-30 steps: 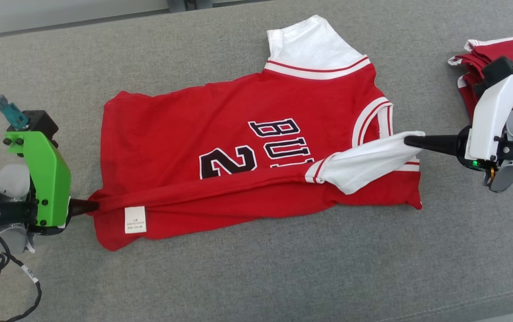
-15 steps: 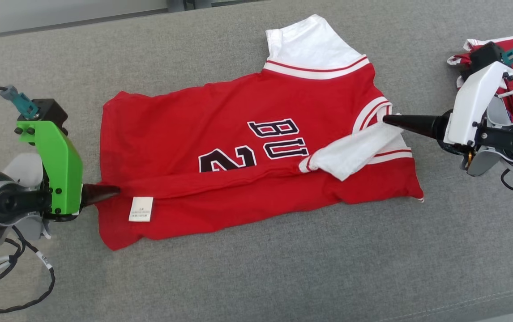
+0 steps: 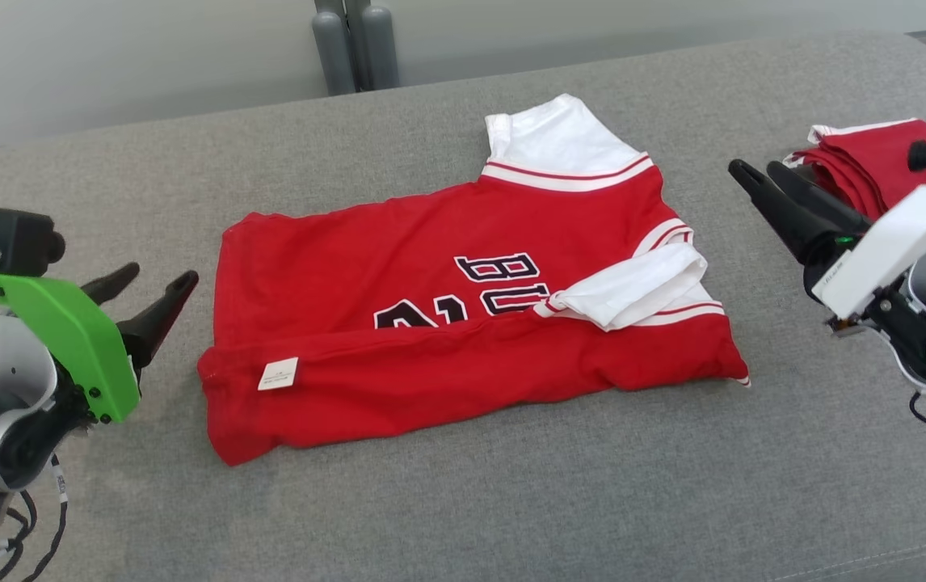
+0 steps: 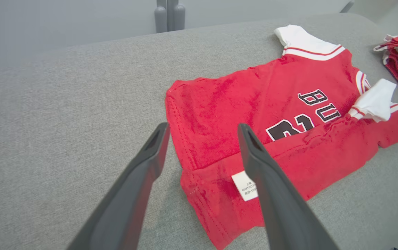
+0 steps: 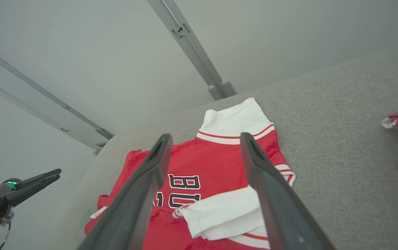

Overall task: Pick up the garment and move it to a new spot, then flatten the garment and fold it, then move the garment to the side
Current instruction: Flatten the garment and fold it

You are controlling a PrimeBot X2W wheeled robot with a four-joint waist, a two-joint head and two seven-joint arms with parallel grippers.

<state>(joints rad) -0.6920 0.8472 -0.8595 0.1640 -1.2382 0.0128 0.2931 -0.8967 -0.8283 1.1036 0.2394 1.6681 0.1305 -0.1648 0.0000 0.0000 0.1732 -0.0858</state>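
Got the garment (image 3: 463, 323) folded once lengthwise, with left end effector (image 3: 160, 275) gaping empty at nine o'clock and right end effector (image 3: 755, 167) likewise at three; more folding and the side-move to go.

A bare lab-like room: grey upholstered surface (image 3: 463, 501), plain pale wall (image 3: 148, 65), metal posts (image 3: 354, 44).

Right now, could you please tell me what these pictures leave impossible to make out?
- Jersey lettering, head view: its lower part lies under the folded-over near edge.
- Care label, head view: print too small; left wrist view: a finger of the open left hand covers part.
- Second red garment, head view: partly behind the right hand and wrist, cut by the right edge.
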